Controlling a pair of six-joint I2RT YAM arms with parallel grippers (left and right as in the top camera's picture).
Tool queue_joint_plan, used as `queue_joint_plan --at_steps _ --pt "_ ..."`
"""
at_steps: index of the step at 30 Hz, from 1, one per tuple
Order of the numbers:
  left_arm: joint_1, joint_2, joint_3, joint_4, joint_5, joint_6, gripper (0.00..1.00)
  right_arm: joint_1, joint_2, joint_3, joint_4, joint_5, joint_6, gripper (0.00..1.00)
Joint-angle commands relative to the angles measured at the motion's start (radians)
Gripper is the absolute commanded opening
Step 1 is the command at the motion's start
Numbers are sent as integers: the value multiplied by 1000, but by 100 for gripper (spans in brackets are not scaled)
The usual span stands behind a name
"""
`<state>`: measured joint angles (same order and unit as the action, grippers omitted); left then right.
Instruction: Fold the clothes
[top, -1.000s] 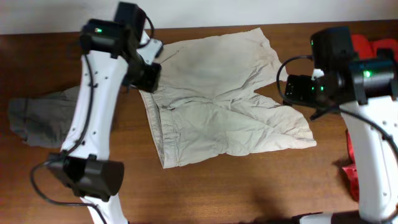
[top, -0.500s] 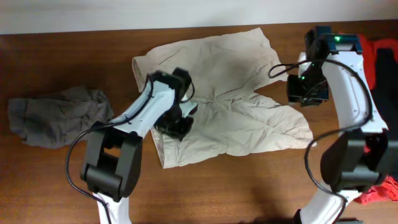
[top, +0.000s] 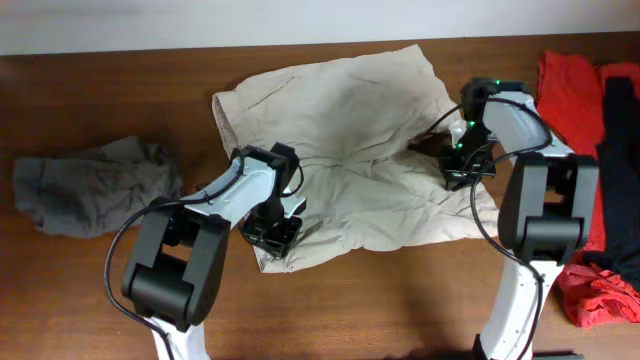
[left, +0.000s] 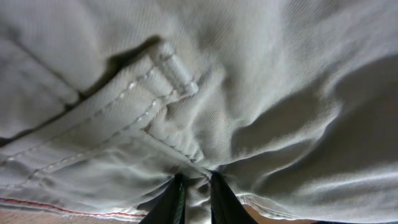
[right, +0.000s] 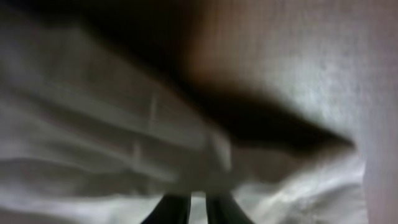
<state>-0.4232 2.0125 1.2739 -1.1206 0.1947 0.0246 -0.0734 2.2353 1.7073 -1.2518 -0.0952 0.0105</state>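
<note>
Looks like the straightening stage before a first fold; finds the beige shorts (top: 350, 140) spread across the middle of the table (top: 400, 310), waistband to the left, two legs to the right; leaves a gray garment (top: 90, 185) heaped well off to the left, a red garment (top: 570, 90) and a black garment (top: 620, 140) off to the right, none of them in hand.

Puts the left gripper (left: 196, 182) down at the near end of the waistband, jaws pressed almost together with a fold of the cloth pinched between, a belt loop (left: 177, 65) just beyond; puts the right gripper (right: 198, 200) on the near leg, by the far corner of its hem, jaws likewise drawn close on a ridge of cloth, though blurred in the wrist view.

Calls next, most likely, for keeping the left gripper in place while the right pulls the near leg out straight to the right and lets go; needs a steady pull and a firm grip, lest the cloth slip or drag into creases.

Against a second earlier: had both arms raised, the left by the far-left waistband corner, the right just off the right side of the legs; half a second earlier had the left arm still raised over the near-left cloth; now has both down and clamped, with that far-left corner lying exposed.
</note>
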Motion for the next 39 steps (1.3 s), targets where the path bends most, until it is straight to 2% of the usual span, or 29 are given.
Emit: queue_joint_plan --at_steps 1,7,10,15,19,20,22,24,27,32,34,37,39 --pt "-4 39 -65 -5 27 -14 15 -6 18 -32 118 54 2 15" --pt "-5 39 -65 -13 27 -14 15 -15 33 -62 334 303 131 14" --pt "-5 39 -66 -16 26 -14 15 -32 32 -50 396 317 132 14" --pt "-4 39 -66 -21 26 -14 15 -60 32 8 383 317 116 14" --pt "-5 39 -66 -19 26 -14 15 -93 28 94 259 316 110 14" --pt "-5 39 -66 -17 24 -14 19 -102 25 119 212 308 110 15" --pt "-5 39 -66 -13 18 -14 26 -121 11 153 132 258 110 18" --pt "-1 39 -65 -9 19 -14 31 -147 -17 166 77 122 109 22" --pt "9 39 -65 -6 18 -14 32 -188 -55 166 12 -20 103 33" --pt "34 39 -65 3 15 -14 33 -243 -64 142 -141 -37 102 43" --pt "35 39 -65 10 16 -14 34 -256 -64 103 -170 -57 87 53" --pt "35 39 -65 21 16 -14 37 -261 -64 27 -172 -68 71 67" --pt "35 39 -65 22 16 -14 37 -261 -64 -31 -143 -85 71 69"
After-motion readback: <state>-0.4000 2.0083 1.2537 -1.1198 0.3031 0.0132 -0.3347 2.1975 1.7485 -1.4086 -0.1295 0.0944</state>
